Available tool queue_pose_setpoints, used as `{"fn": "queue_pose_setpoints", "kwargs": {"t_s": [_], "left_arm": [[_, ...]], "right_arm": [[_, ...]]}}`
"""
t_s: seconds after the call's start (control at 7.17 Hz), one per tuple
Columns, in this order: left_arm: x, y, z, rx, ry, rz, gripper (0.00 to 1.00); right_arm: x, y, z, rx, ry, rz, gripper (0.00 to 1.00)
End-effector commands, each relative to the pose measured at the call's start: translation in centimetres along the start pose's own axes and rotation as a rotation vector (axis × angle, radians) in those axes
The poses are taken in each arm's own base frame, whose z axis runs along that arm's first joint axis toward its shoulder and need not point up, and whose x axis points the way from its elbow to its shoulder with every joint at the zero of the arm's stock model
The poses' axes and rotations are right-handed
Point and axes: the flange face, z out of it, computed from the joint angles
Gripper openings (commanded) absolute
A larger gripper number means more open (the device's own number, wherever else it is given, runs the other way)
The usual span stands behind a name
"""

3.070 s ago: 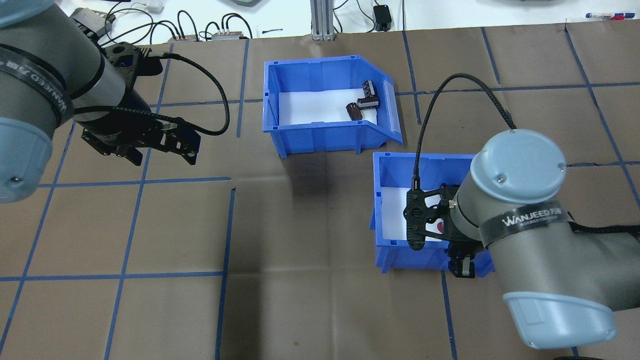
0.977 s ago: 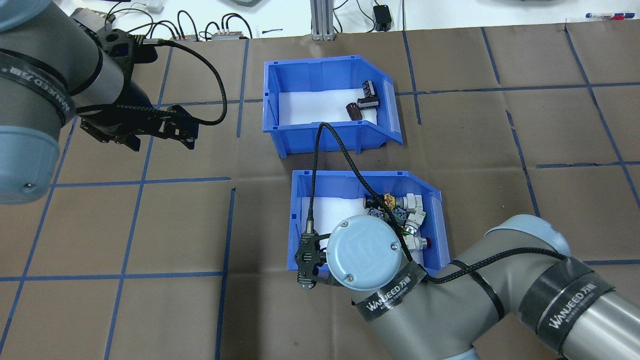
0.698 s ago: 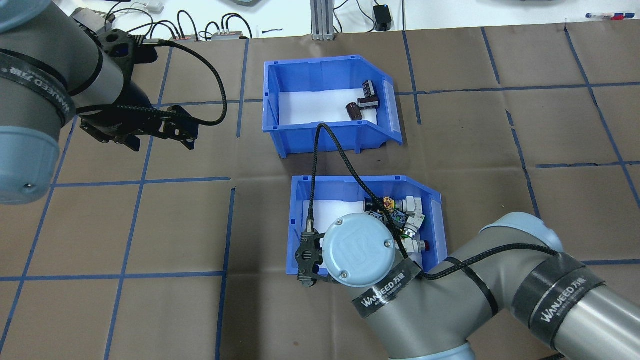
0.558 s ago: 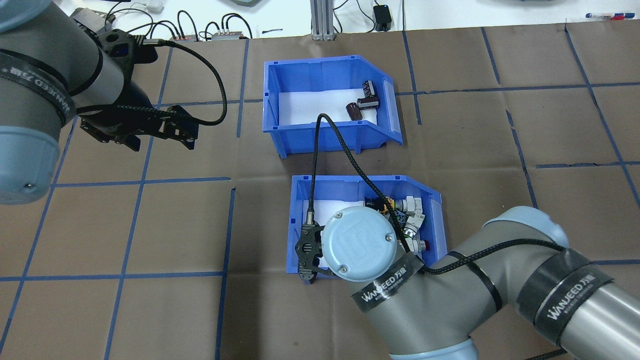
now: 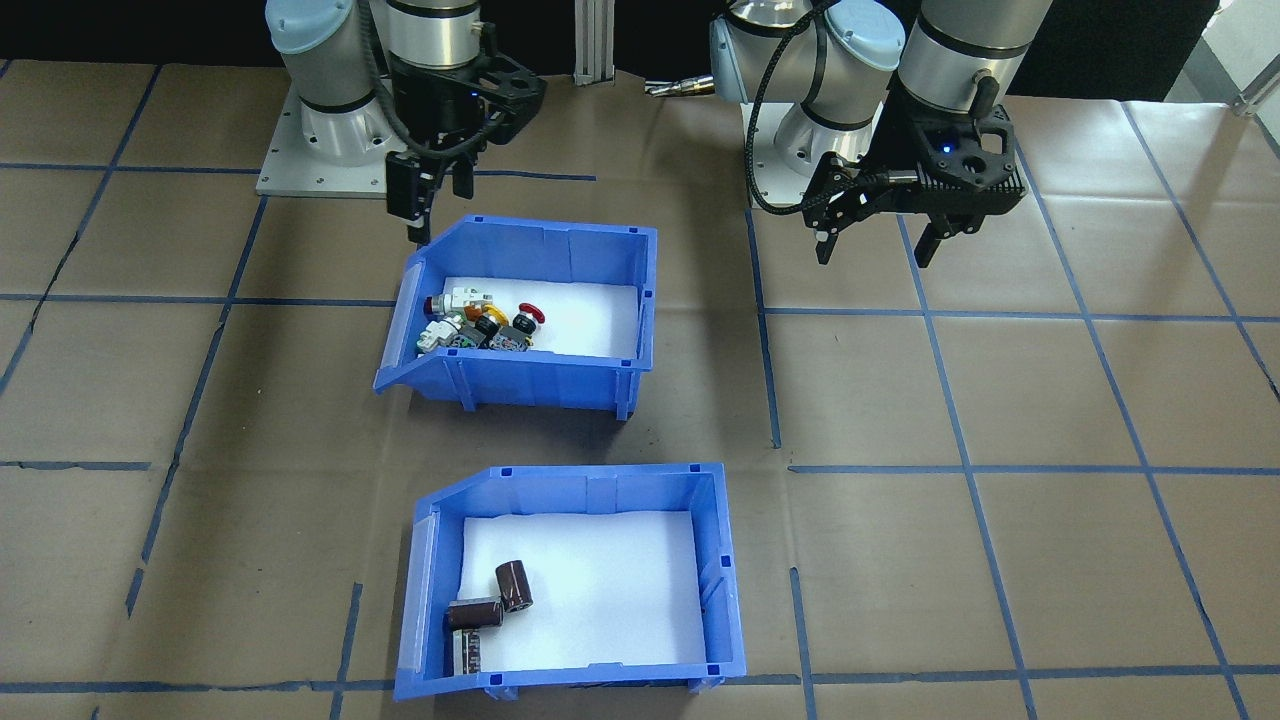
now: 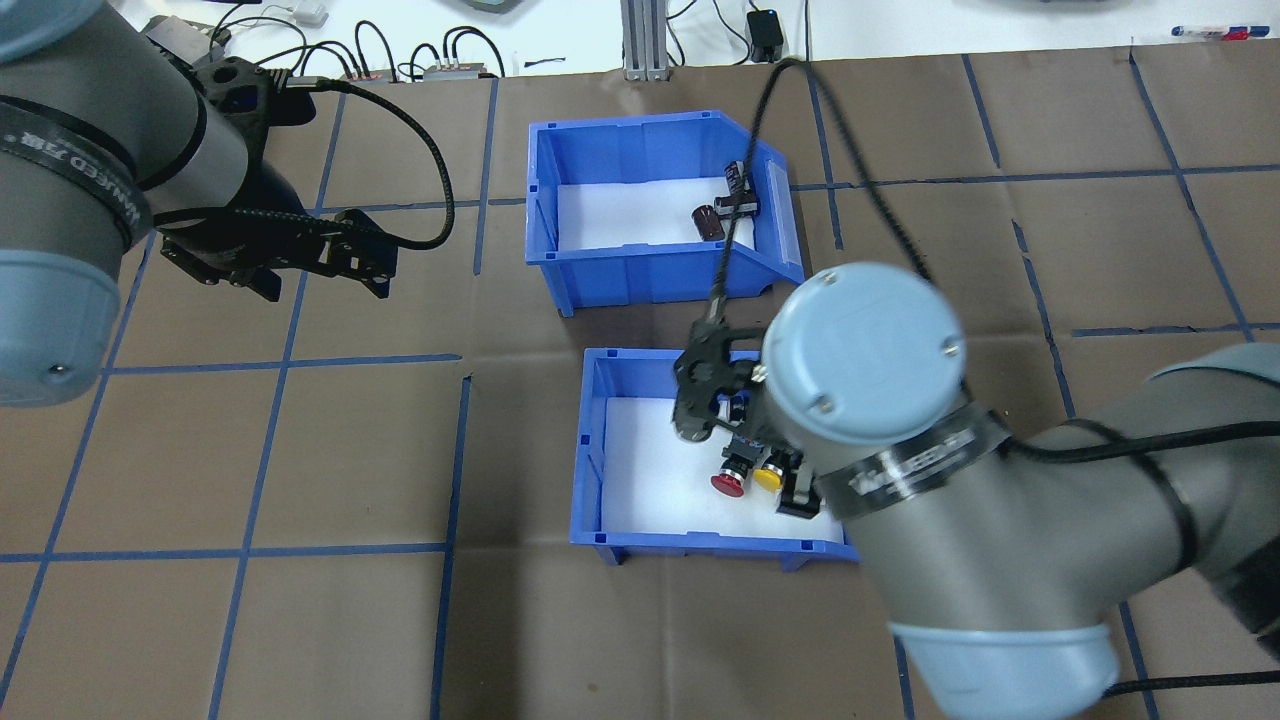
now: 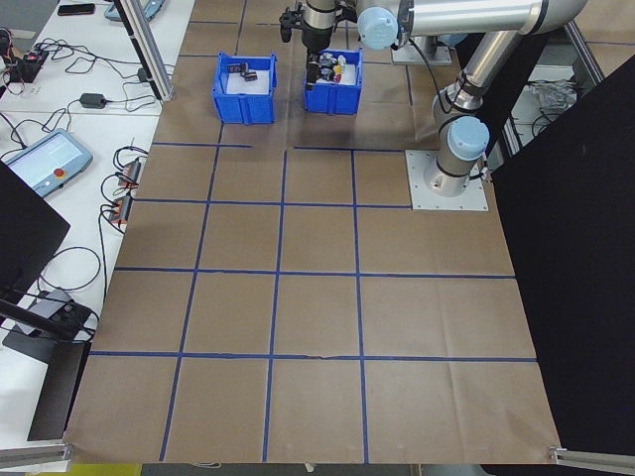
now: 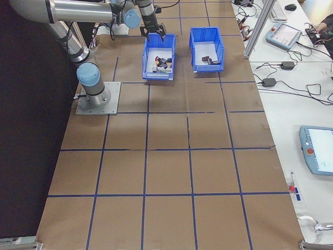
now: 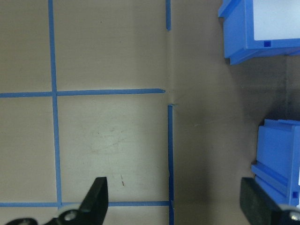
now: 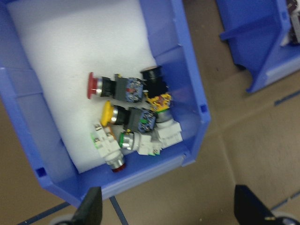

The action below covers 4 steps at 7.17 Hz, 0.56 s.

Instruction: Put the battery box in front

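The battery box (image 6: 640, 280) is a blue bin with brown cells (image 6: 712, 222) on its white floor. It stands on the far half of the table, and shows nearest the camera in the front-facing view (image 5: 560, 480). The other blue bin (image 6: 590, 440), holding push-button switches (image 10: 136, 117), sits right beside it on my side. My right gripper (image 5: 430, 195) hovers open and empty above that bin's sloped end (image 10: 187, 56). My left gripper (image 6: 388, 275) hangs open over bare table, well left of both bins.
Brown paper with blue tape lines (image 6: 455, 460) covers the table. Cables and small devices (image 6: 440, 70) lie beyond the far edge, next to an aluminium post (image 6: 645, 40). The arms' base plates (image 5: 320, 150) sit on my side of the switch bin.
The right arm slid the switch bin left until it stood beside the battery box, then rose off its near wall and swung right over the switches. The left arm barely moved.
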Motion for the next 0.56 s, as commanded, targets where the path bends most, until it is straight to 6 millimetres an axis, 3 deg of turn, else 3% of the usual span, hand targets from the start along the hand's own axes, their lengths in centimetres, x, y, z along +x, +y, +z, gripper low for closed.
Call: {"fn": "queue_pose_setpoints", "kwargs": {"t_s": [0.0,0.14,0.42], "left_arm": [[0.0,0.0,0.0,-0.008,-0.001,0.000,1.00],[0.0,0.0,-0.1,-0.009,-0.001,0.000,1.00],[-0.1,0.3,0.2,-0.042,0.000,-0.002,1.00]], "right_arm": [[7.1,5.1,-1.9,0.040,0.032,0.363,1.00],[9.3,6.0,-2.3,0.027,0.032,0.519,1.00],[11.7,6.0,-2.3,-0.052,-0.036,0.852,1.00]]}}
